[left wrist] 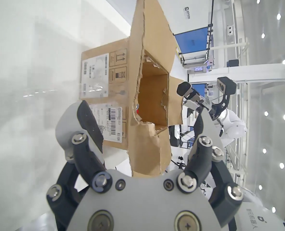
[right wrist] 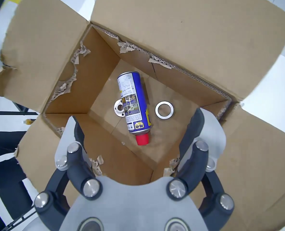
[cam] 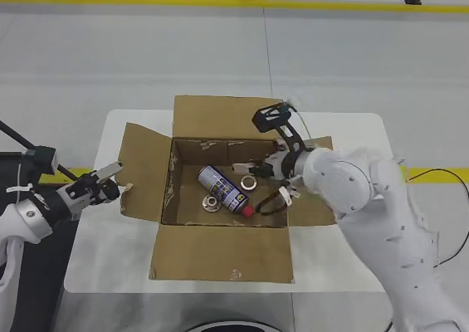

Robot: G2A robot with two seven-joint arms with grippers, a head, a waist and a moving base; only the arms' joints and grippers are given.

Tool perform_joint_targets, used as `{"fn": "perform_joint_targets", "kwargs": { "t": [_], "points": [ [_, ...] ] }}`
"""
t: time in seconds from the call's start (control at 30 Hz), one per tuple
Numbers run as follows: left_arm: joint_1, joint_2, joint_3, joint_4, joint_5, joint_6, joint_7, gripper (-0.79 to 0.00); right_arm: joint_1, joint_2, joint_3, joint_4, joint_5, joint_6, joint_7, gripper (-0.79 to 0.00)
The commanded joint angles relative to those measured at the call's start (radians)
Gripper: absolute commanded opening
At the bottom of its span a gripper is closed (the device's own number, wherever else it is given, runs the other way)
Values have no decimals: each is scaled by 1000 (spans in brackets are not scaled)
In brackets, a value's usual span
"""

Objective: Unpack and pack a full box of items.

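Step in hand: judged to be unpacking, with the spray can point(right wrist: 134, 102) as the next item to lift out of the box point(cam: 222, 249).
Box location: on the table point(cam: 101, 249), all flaps folded outward.
Spray can location: on its side on the box floor, red cap point(right wrist: 142, 139) toward the right gripper's side.
Other contents: a flange point(right wrist: 118, 108) touches the can and is partly under it. A ring point(right wrist: 164, 110) lies just beside the can on the opposite side, apart from it.
Right gripper point(right wrist: 136, 118): above the box opening, jaws spread wide, holding nothing.
Left gripper point(left wrist: 142, 111): at the outer edge of the left flap point(left wrist: 152, 49), jaws spread, the flap edge lying between them.
Approach: descend straight between the box walls and keep both fingers off the torn cardboard rims.
Grasp: turn the jaws across the can's width and close on mid-body, not on the cap.
Caution: the can is round and may roll. The finger on the flange side needs to land above the flange, not on it.
Lift: raise vertically until the can is above the flaps.
Flap contact: cannot tell whether the left fingers touch the cardboard.
Hidden: the part of the flange under the can, and the floor corner nearest the right gripper's own palm.
Unclear: whether further small items lie along that near wall.
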Motion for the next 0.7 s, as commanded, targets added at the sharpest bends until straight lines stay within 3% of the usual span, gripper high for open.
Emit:
{"fn": "perform_joint_targets", "kwargs": {
  "t": [0.0,0.17,0.33,0.67],
  "points": [
    [-4,3,14,-10,-2,-4,-14,0,-68,15,103,-45,41,-34,-5,0],
    [-22,8,46,-32,3,-8,-19,0,-184,39,279,-92,150,-94,-23,0],
    [-52,12,98,-40,20,-7,-14,0,-245,58,415,-33,294,-180,-2,0],
    [-100,19,183,-75,34,-1,0,0,-288,85,539,109,417,-255,-3,0]
  ]
}}
